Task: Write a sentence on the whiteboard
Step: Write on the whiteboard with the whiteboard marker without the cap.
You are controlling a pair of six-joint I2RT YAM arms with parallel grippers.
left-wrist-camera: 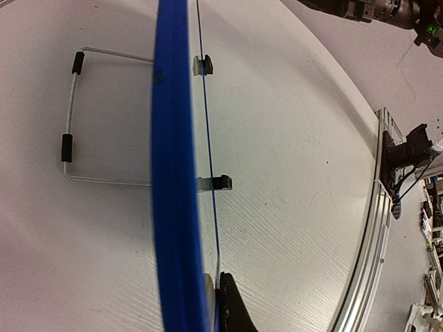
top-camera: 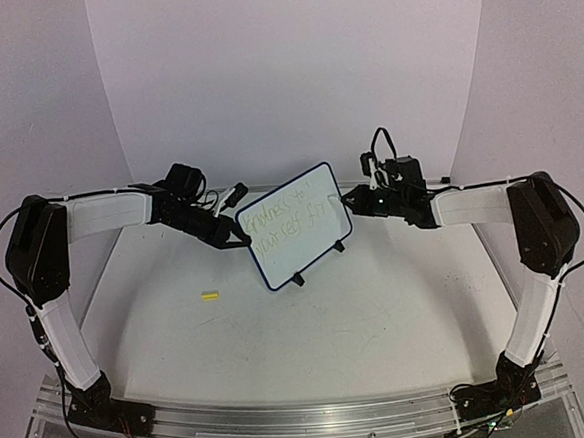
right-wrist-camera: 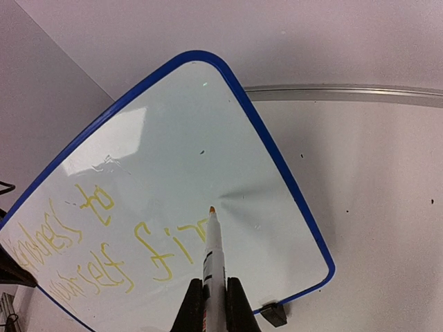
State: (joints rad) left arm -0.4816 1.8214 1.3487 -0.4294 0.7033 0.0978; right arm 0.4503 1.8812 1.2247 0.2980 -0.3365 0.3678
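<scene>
Pale lilac walls curve around a white desk (top-camera: 379,313), with an aluminium rail (top-camera: 316,418) along its near edge where both arms are bolted. The whiteboard (top-camera: 294,224) stands toward the far edge of the desk, about midway between its left and right edges. It is propped on a wire stand (left-wrist-camera: 69,131) and two black clip feet (left-wrist-camera: 220,182), and it is skewed so that its right end sits farther back.

The sentence (right-wrist-camera: 104,249) runs across the board in two lines of thin yellow-green strokes. The upper line ends in "to". The lower line looks like "yourself" followed by "Fir".

The left gripper (left-wrist-camera: 214,304) is clamped on the blue rim (left-wrist-camera: 173,173) at the board's left end; its wrist camera sees the rim edge-on. The right gripper (right-wrist-camera: 213,304) is closed around a white marker (right-wrist-camera: 213,256), which points away from the wrist toward the board. The marker's orange tip (right-wrist-camera: 211,209) lies at the board's face just after the last stroke of the lower line. Whether it presses on the surface cannot be told.

A small yellow piece (top-camera: 210,296) lies alone on the desk, nearer than the board and toward the left edge.
</scene>
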